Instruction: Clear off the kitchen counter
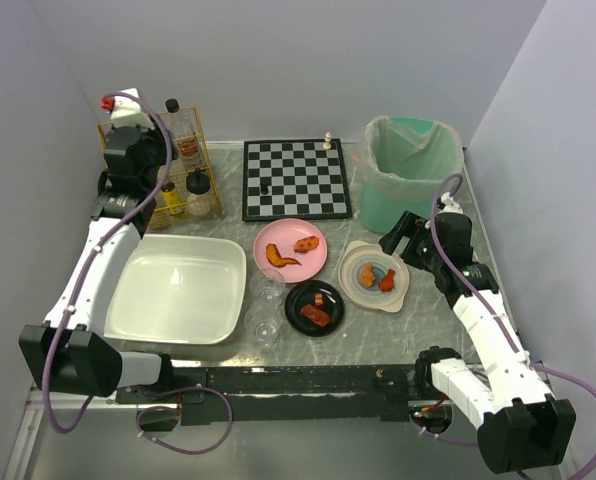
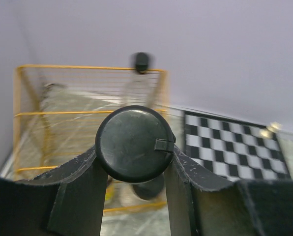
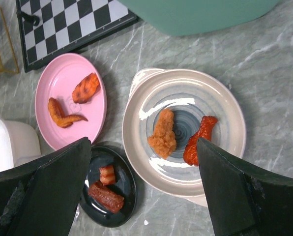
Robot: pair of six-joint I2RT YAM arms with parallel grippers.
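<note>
Left gripper (image 2: 134, 153) clamped on a black bottle cap (image 2: 129, 140) at the yellow wire rack (image 2: 23, 114), far left corner of the kitchen counter (image 1: 378, 340). Right gripper (image 3: 144, 145) spread wide, holding nothing, above the beige plate (image 3: 227, 105) near the counter's right edge.

The left arm (image 1: 98, 265) and right arm (image 1: 483, 330) show white links, black joints, purple cables (image 1: 46, 375) and scuffed black end effector fingers (image 3: 53, 191).

soft even light, blurred left-wrist background
</note>
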